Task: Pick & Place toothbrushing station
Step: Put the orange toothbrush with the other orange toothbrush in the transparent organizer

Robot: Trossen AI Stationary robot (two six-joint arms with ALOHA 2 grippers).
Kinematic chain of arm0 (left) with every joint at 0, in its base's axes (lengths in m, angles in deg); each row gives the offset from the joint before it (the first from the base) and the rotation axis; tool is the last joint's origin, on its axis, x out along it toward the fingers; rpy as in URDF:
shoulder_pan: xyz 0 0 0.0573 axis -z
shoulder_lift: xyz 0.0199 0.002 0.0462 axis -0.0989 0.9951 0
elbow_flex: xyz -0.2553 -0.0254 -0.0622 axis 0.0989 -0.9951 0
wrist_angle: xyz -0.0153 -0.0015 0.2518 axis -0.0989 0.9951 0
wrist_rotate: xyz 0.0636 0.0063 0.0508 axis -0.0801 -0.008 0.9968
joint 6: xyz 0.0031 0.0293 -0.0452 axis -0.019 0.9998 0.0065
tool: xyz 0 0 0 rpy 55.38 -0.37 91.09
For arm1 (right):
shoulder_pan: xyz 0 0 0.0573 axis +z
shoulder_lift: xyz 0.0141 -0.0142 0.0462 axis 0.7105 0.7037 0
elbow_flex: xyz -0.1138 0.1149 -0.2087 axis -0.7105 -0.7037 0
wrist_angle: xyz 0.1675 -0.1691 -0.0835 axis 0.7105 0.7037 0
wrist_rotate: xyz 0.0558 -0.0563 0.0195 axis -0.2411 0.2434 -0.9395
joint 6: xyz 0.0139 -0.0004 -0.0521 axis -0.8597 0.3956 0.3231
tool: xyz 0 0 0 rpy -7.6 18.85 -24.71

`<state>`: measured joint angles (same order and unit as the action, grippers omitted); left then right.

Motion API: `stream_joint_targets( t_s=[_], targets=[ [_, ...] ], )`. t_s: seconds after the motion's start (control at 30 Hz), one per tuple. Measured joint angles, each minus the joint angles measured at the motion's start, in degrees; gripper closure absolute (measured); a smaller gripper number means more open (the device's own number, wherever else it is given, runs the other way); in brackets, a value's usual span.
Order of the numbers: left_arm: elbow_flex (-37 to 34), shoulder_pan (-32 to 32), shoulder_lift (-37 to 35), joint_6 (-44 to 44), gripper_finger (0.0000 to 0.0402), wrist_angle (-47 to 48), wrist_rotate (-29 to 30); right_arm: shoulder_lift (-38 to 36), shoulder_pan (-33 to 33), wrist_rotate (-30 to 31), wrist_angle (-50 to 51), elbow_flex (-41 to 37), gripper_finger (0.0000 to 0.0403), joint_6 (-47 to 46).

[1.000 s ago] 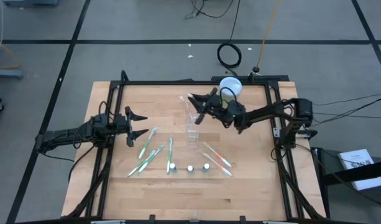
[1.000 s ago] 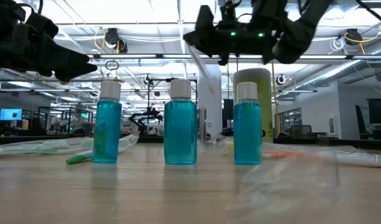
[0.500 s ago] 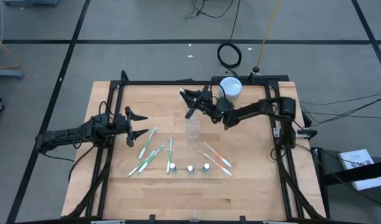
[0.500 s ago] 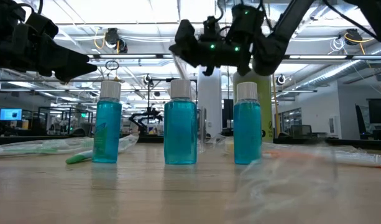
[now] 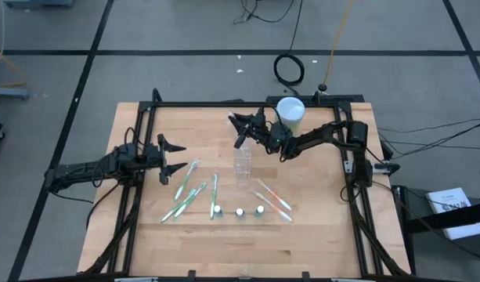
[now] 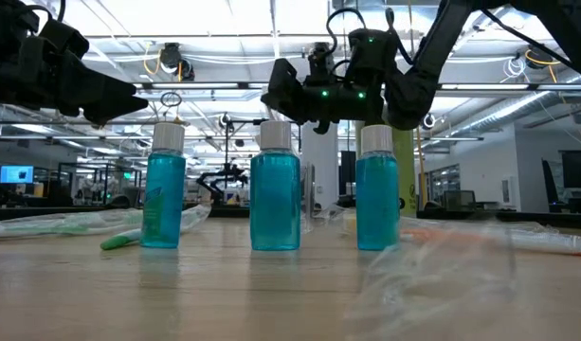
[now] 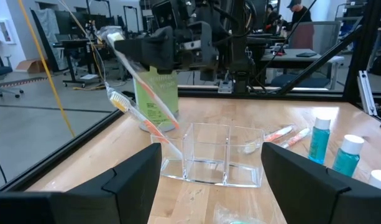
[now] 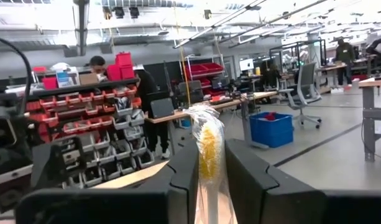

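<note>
My right gripper (image 5: pixel 240 128) hangs over the table's far middle, shut on a wrapped orange-white toothbrush (image 7: pixel 125 56). Below it stands a clear plastic holder (image 5: pixel 242 164). A second orange-white toothbrush (image 7: pixel 140 118) leans out of the holder's compartment, its lower end inside. Green-white toothbrushes (image 5: pixel 189 189) and orange-white ones (image 5: pixel 274 200) lie flat on the table. Three small blue bottles with white caps (image 6: pixel 275 189) stand upright in a row near the front. My left gripper (image 5: pixel 175 157) waits open at the table's left. My right gripper pinches the wrapped toothbrush between its two fingers, just below the bristled head (image 8: pixel 207 158). The fingers come from the table's right and lie across the brush. It is lifted clear and tilted, head up, its lower end (image 7: pixel 173 118) slanting down toward the holder.
A lime-green canister with a white lid (image 5: pixel 290 110) stands at the far edge beside my right arm. A black metal frame (image 5: pixel 224 103) borders the table. Bare wood lies between the holder and my left gripper.
My right gripper has moved toward the table's left and sunk lower, carrying the toothbrush with it and staying shut. The toothbrush keeps its tilt and now hangs closer over the clear holder.
</note>
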<state>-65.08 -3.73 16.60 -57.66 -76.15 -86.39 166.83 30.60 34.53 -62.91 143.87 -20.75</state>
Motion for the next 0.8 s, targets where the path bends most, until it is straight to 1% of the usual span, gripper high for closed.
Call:
stream_joint_targets(
  t_s=[0.8],
  targets=[
    [0.0,0.0,0.0,0.0,0.0117,0.0,0.0,0.0,1.7,-0.2,7.9,-0.3,0.0344,-0.1]
  ],
)
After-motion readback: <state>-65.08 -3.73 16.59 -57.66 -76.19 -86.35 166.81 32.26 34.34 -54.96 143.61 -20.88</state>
